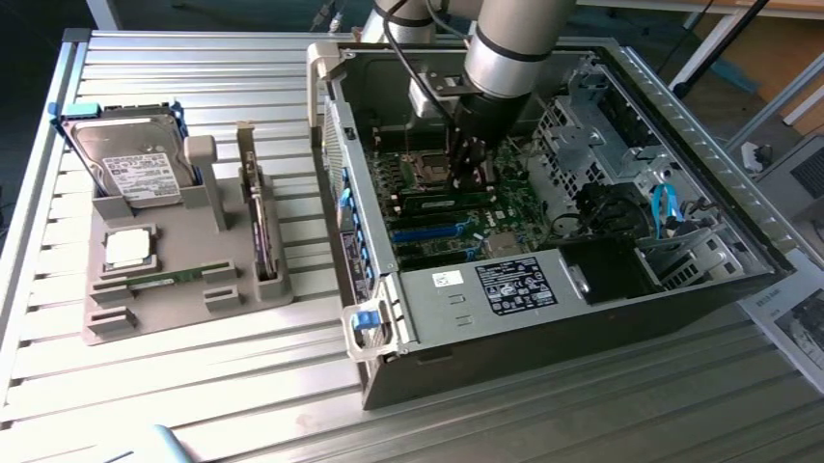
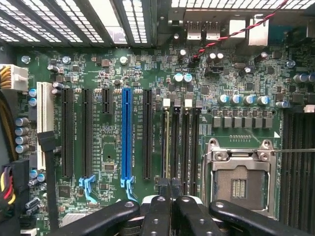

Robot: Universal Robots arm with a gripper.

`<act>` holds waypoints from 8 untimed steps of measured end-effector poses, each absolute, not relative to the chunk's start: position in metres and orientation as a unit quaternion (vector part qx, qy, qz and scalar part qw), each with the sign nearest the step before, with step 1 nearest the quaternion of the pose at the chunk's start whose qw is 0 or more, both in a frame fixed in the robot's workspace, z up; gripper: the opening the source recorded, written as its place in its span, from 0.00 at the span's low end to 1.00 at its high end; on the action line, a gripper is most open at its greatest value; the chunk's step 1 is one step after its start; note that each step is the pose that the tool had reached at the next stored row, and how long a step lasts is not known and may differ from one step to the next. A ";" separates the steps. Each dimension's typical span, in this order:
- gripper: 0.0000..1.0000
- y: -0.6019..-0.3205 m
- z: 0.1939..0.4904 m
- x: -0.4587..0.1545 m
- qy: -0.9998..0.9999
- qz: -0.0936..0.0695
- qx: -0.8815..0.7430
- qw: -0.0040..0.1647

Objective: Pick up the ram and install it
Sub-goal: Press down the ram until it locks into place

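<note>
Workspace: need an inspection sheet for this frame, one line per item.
Surface: ribbed metal table, grey parts tray on it at the exterior view's left.
Job's things: one ram stands on edge in the tray; open PC case with motherboard, ram slots beside the empty CPU socket.
Clutter: hard drive, processor and an upright card in the tray.
Grippers: gripper down inside the case over the ram slots, fingers shut; they hold no ram.
Cables: blue cable in the case; red-black twisted wire near the board's edge.
Surroundings: papers at the exterior view's right.
</note>
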State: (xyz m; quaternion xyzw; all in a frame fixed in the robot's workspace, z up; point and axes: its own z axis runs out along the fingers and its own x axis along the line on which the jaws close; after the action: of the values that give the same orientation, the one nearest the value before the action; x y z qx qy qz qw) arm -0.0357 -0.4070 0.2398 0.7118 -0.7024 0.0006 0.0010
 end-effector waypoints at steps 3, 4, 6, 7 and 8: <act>0.10 -0.407 0.236 -0.036 -0.702 0.000 0.712 0.001; 0.10 -0.407 0.235 -0.036 -0.702 0.000 0.712 0.001; 0.10 -0.407 0.234 -0.036 -0.702 0.000 0.712 0.002; 0.10 -0.407 0.233 -0.036 -0.702 0.000 0.712 0.002; 0.10 -0.407 0.232 -0.036 -0.702 0.000 0.712 0.002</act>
State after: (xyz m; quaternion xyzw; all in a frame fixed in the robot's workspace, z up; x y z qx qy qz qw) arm -0.0357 -0.4071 0.2320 0.7118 -0.7024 0.0001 0.0017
